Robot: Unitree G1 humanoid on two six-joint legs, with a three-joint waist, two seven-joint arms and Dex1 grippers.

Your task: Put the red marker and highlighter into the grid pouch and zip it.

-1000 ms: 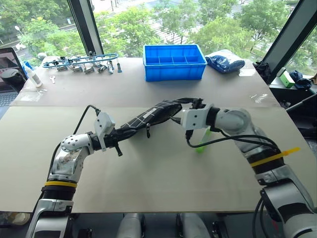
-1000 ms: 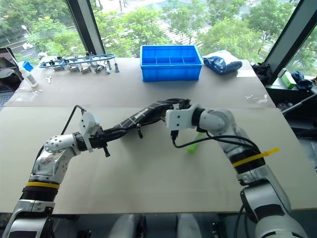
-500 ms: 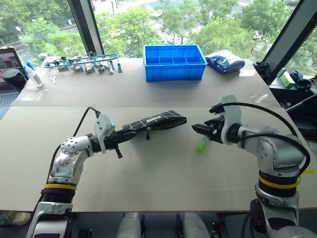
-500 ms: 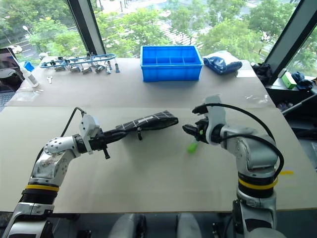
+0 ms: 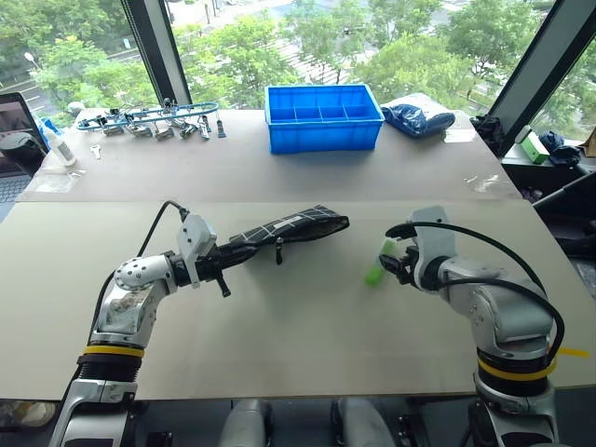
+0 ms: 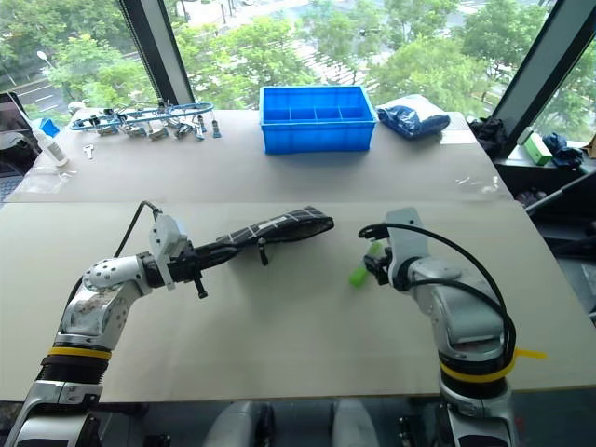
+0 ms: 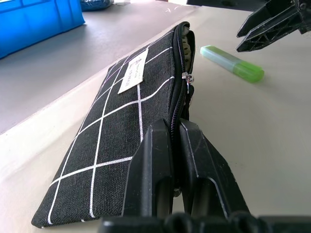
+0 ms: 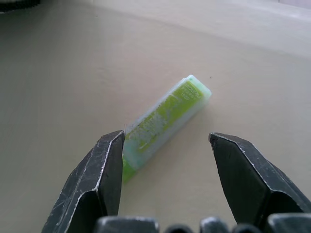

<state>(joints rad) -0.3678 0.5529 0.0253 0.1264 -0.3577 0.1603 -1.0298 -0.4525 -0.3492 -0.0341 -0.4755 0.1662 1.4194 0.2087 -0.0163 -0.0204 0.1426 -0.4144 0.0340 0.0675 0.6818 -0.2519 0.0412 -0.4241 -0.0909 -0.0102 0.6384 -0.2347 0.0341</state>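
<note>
Big windows with trees behind them, and in front of me a pale tabletop with a blue bin and some clutter along its far side. My left pincer is pinched together on one end of the grid pouch, holding it out flat just off the surface; from the left wrist view the zipper runs along the upper edge and looks open at the far end. The highlighter lies on the tabletop near my right pincer, apart from the pouch. In the right wrist view that pincer's fingers stand apart on either side of the highlighter, one fingertip just beside its near end, nothing gripped yet. I can't make out the red marker anywhere; it may already be inside the pouch, but I can't confirm that.

I'd expect the highlighter to be light, rigid and smooth-sided, so it could skid or spin if I close off-centre. Best to take it across the middle of its barrel, square to its length. The pouch is soft fabric and sags away from my grip, so its mouth won't stay put on its own when I feed the pen in.
</note>
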